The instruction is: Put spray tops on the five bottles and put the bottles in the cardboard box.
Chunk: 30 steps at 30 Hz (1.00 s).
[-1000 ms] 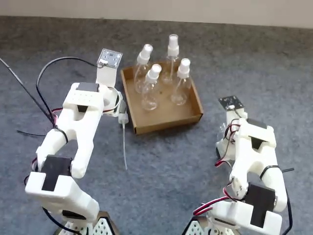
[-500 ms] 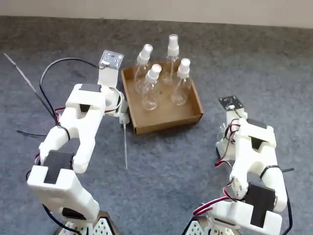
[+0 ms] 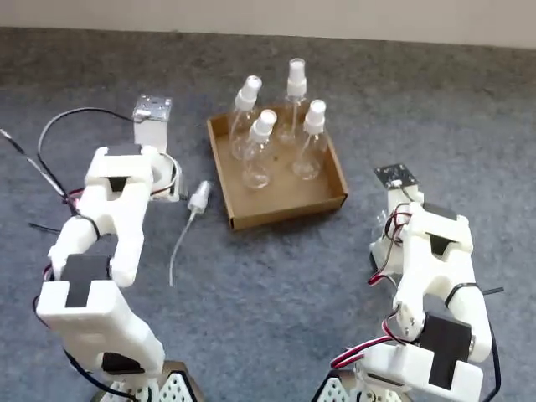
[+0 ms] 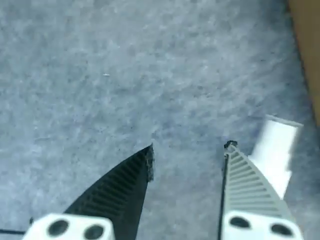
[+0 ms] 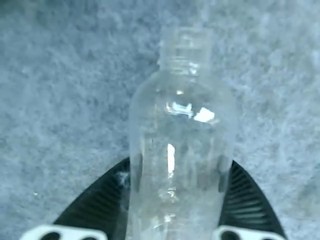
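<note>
Left gripper (image 4: 187, 155): fingers spread wide, nothing between them, tips low over the grey carpet (image 3: 285, 285). The loose spray top (image 3: 198, 198) lies on its side on the carpet, just outside the pale finger (image 4: 245, 185) and not in the gap. Whether it touches that finger cannot be told. Its thin dip tube (image 3: 177, 251) trails toward the near side. The top sits just left of the cardboard box (image 3: 285, 212), apart from its wall. In the box: four bottles (image 3: 255, 163), upright, each with a top on. Right gripper (image 5: 178, 169): closed on the fifth bottle (image 5: 180, 125), which is clear with a bare neck, one finger at each side of its body.
</note>
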Available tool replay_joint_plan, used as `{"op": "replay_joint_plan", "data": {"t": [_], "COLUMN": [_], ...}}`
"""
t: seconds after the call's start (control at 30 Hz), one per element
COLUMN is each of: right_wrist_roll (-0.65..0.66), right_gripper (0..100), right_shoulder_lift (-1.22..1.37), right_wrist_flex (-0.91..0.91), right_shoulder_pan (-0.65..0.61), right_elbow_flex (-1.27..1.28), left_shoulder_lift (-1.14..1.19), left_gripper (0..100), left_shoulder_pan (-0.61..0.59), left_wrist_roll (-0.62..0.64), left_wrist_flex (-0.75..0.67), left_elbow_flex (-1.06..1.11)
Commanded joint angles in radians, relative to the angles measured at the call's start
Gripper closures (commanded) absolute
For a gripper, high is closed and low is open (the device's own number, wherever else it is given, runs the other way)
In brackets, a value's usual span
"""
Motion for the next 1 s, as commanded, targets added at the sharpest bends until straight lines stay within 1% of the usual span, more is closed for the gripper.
{"op": "replay_joint_plan", "data": {"t": [0.0,0.1,0.27,0.4,0.7,0.8,0.97], "right_wrist_roll": [0.009,0.009,0.009,0.009,0.009,0.009,0.009], "right_gripper": [80.8,80.8,80.8,80.8,80.8,80.8,80.8], "right_shoulder_lift": [-0.005,-0.005,-0.005,-0.005,-0.005,-0.005,-0.005], "right_wrist_flex": [-0.015,-0.015,-0.015,-0.015,-0.015,-0.015,-0.015], "right_shoulder_pan": [-0.007,-0.008,-0.008,-0.007,-0.005,-0.007,-0.007], "right_elbow_flex": [-0.05,-0.05,-0.05,-0.05,-0.05,-0.05,-0.05], "left_shoulder_lift": [-0.061,-0.145,-0.251,-0.213,-0.039,-0.021,-0.019], "left_gripper": [79,79,79,79,79,79,79], "left_shoulder_pan": [-0.039,-0.031,0.062,0.127,0.136,0.136,0.159], "left_wrist_roll": [0.0,0.0,-0.002,-0.002,-0.003,-0.003,-0.003], "left_wrist_flex": [0.066,0.118,0.198,0.206,0.199,0.176,0.176], "left_elbow_flex": [-0.061,-0.104,-0.162,-0.162,-0.171,-0.171,-0.173]}}
